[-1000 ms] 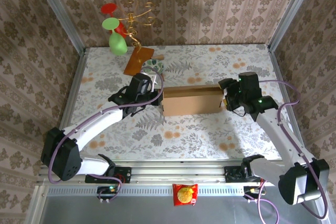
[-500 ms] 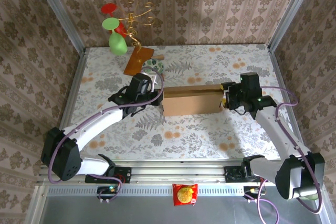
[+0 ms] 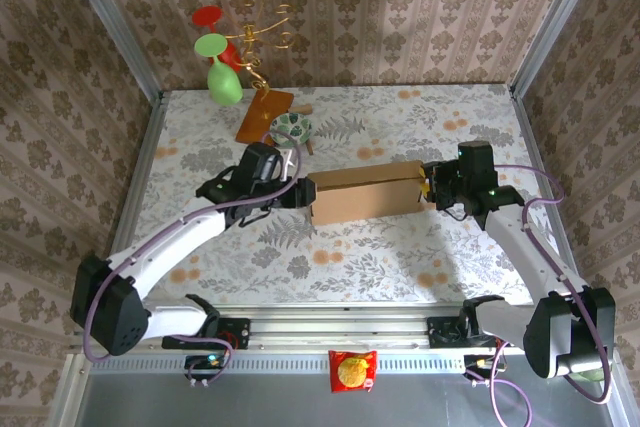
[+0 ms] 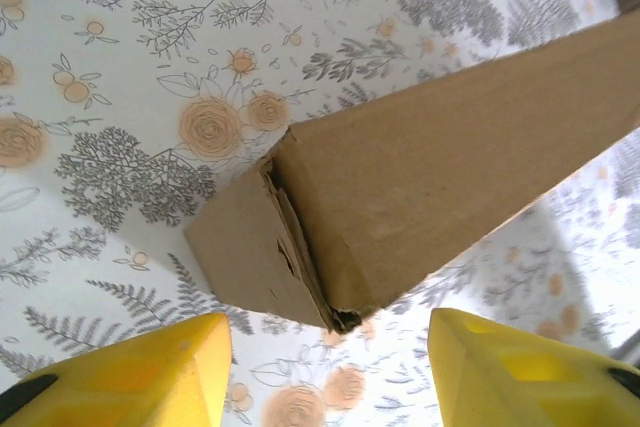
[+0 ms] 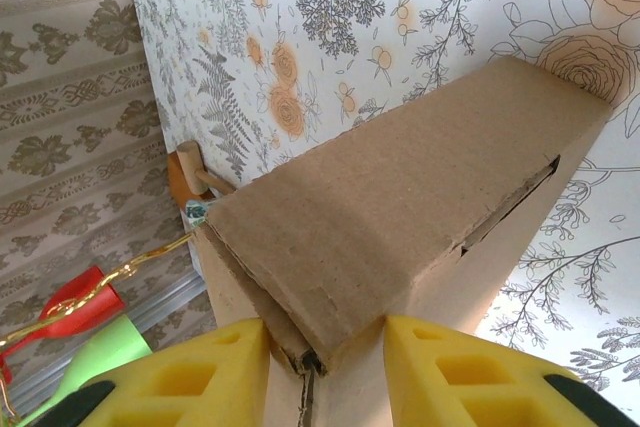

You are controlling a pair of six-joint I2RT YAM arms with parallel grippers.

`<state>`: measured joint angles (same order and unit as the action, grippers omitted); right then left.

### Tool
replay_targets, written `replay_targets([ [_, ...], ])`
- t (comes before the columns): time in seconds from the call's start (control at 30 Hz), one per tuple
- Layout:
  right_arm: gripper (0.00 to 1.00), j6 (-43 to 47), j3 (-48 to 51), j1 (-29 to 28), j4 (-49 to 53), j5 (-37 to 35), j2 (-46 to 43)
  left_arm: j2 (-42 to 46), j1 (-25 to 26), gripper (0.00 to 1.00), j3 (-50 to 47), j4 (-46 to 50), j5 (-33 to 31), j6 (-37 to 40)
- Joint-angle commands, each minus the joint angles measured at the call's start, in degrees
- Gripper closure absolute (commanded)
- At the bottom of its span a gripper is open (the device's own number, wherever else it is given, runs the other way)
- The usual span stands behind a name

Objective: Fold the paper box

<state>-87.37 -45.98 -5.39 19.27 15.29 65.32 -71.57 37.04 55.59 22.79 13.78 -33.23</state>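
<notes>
At table centre: the paper box (image 3: 365,194), plain brown cardboard, is lying folded into a shallow oblong, its long axis running from 9 to 3 o'clock with the 3 o'clock end angling slightly farther away. It is resting on the flower-printed table (image 3: 200,247).

At the box's 9 o'clock end: the left gripper (image 3: 297,190) is hovering with jaws standing wide apart. In the left wrist view its yellow fingers (image 4: 130,367) are flanking the box's end corner without touching it, and they are holding nothing.

At the box's 3 o'clock end: the right gripper (image 3: 432,190) is sitting over the end corner with jaws drawn partway in. In the right wrist view its yellow pads (image 5: 450,372) are lying close along both sides of the cardboard; whether they are actually pinching it cannot be told.

At 11 o'clock, far corner: a gold wire stand (image 3: 262,22) is carrying red and green pieces on an orange-brown base board (image 3: 264,114). A small round patterned dish (image 3: 291,127) is sitting just beside that board.

At 6 o'clock, on the near rail: a red packet (image 3: 352,370) is lying between the arm bases.
</notes>
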Motion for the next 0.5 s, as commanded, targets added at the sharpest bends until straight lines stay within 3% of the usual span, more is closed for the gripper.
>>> replay_targets([
  [0.0,0.65,0.62,1.77,0.3,3.3,-1.13,1.57,2.64,-3.41,0.45,1.2,-0.18,7.0,-8.96],
  [0.2,0.66,0.62,2.05,0.29,3.25,-1.31,1.63,-0.18,-9.0,0.46,0.56,-5.22,14.13,-16.84],
  [0.37,0.66,0.62,2.12,0.29,3.17,-1.14,1.81,-3.92,-8.92,0.48,1.88,-8.89,17.31,-18.6],
  [0.47,0.66,0.54,2.21,0.29,3.17,-1.14,1.74,-4.76,-8.65,0.54,0.11,-9.74,18.07,-19.48],
])
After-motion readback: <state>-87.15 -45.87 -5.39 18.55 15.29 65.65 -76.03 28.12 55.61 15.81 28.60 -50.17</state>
